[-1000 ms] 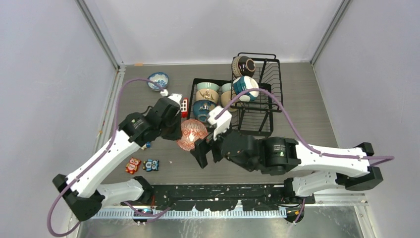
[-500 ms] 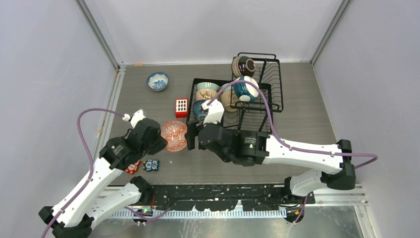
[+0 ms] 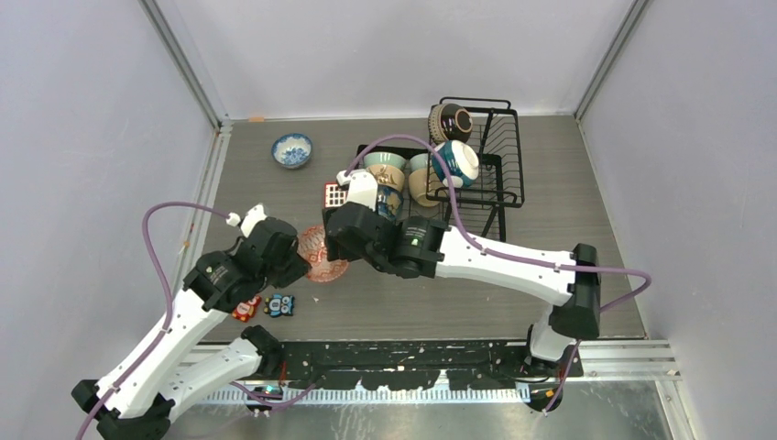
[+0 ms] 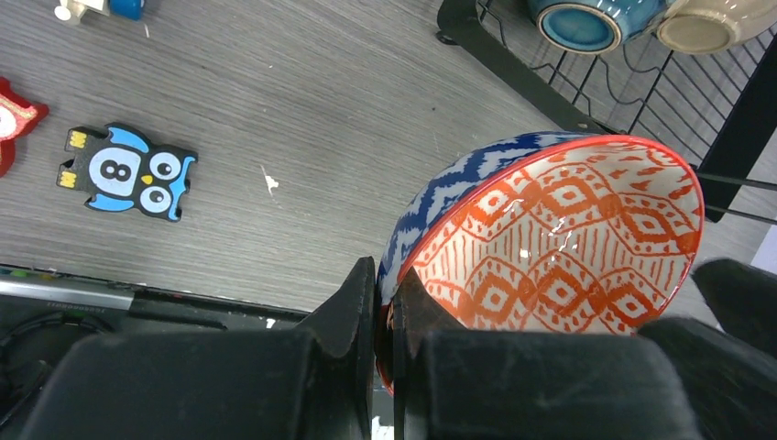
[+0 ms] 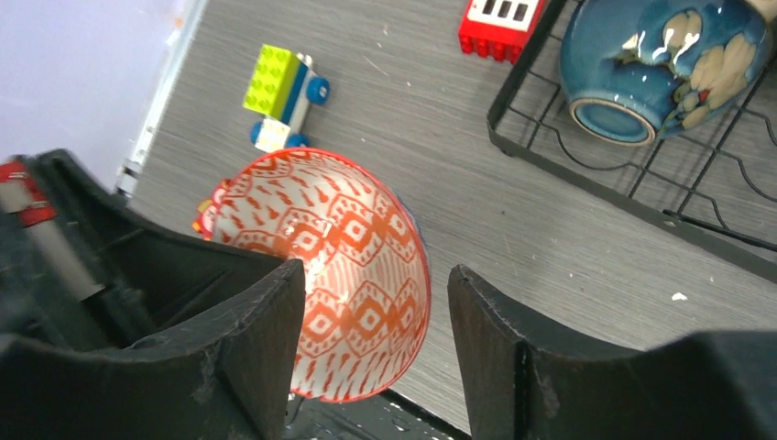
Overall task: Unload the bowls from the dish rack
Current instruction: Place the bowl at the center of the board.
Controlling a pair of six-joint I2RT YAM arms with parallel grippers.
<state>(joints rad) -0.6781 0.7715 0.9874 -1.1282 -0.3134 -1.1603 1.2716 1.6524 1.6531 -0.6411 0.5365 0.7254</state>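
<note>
left claw [image 4: 385, 295] tight on red bowl [image 4: 559, 238]

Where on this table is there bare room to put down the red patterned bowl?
Bare tabletop lies right of the dish rack up to the wall, and between the blue-and-white bowl and the left arm. Crowded: around the red block and the owl toys near the front edge.

left arm [image 3: 174, 316]: angled up and to the right from its base, wrist near mid-table
left gripper [image 4: 385, 291]: pinched tight on the rim of a bowl [image 4: 550, 247], one finger inside, one outside
right arm [image 3: 499, 261]: reaching way across to the left, well above the table and stretched out
right gripper [image 5: 376, 275]: fingers apart, one on either side of that same bowl, can't tell if they touch it
</note>
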